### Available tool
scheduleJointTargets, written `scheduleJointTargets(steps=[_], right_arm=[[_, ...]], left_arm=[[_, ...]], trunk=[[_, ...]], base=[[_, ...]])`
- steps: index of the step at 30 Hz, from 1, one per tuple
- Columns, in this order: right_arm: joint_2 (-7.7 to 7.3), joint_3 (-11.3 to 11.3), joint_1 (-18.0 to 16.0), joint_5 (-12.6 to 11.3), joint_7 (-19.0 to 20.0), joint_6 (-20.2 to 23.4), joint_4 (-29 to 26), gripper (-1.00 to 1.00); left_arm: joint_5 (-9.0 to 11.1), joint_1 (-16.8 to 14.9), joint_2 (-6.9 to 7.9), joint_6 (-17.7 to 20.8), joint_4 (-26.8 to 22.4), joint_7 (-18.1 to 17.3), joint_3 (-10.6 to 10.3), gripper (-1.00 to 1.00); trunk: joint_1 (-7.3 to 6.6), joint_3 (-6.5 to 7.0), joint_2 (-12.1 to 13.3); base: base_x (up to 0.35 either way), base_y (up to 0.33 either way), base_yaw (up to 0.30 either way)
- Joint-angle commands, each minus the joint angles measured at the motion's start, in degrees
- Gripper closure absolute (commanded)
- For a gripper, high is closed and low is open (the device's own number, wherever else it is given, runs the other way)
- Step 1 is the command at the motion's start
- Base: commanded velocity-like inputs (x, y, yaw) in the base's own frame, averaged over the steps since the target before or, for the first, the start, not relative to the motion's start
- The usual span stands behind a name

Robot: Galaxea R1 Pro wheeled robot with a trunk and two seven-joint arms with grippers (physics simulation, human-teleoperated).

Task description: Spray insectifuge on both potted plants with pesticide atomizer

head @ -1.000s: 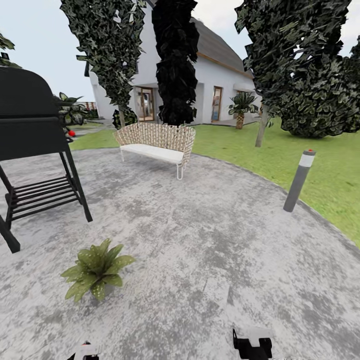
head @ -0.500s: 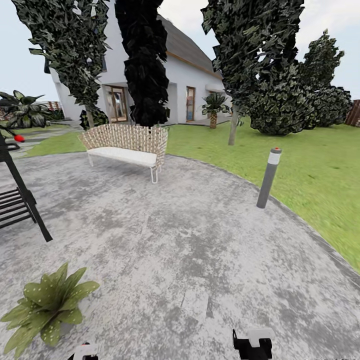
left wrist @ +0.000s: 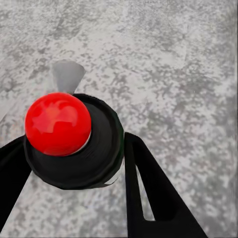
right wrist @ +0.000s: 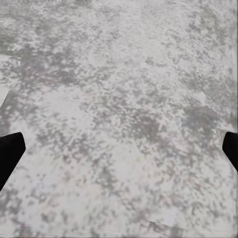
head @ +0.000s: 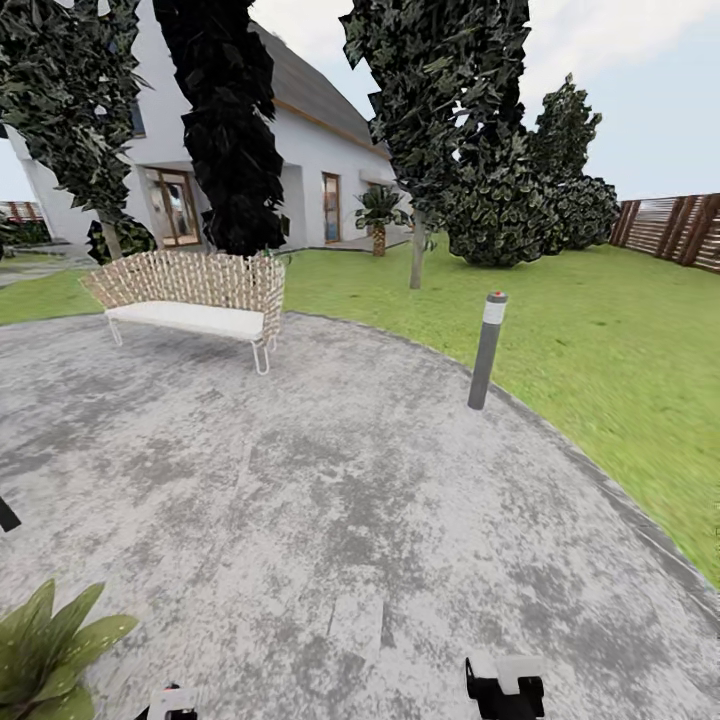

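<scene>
The left gripper (left wrist: 74, 163) pinches the pesticide atomizer (left wrist: 74, 144) between its black fingers (left wrist: 153, 193), above the grey stone patio (head: 380, 500). The right gripper (right wrist: 119, 148) is spread wide. One potted plant (head: 45, 655) stands near the robot's left side, the woven bench (head: 190, 295) well beyond it.

The head view has swung right: the potted plant (head: 45, 655) now sits cut off at lower left, the grill's leg tip (head: 6, 516) at the left edge, and a slat fence (head: 668, 228) has appeared at right.
</scene>
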Motion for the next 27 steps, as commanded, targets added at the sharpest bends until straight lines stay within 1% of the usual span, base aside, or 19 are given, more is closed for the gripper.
scheduleJointTargets(steps=[1,8,27], right_arm=[[0.05,-0.2,-0.1,0.6,-0.5,-0.1,0.1,-1.0],[0.1,-0.2,-0.1,0.6,-0.5,-0.1,0.1,-1.0],[0.1,-0.2,-0.1,0.6,-0.5,-0.1,0.1,-1.0]], left_arm=[[0.6,0.0,0.01,-0.2,0.0,-0.2,-0.4,1.0],[0.6,0.0,0.09,-0.2,0.0,-0.2,-0.4,1.0],[0.7,0.0,0.18,-0.2,0.1,-0.1,-0.3,1.0]], trunk=[[0.02,-0.05,0.0],[0.02,-0.05,0.0],[0.02,-0.05,0.0]], base=[[0.33,0.0,-0.3],[0.337,-0.019,-0.3],[0.329,-0.116,-0.3]])
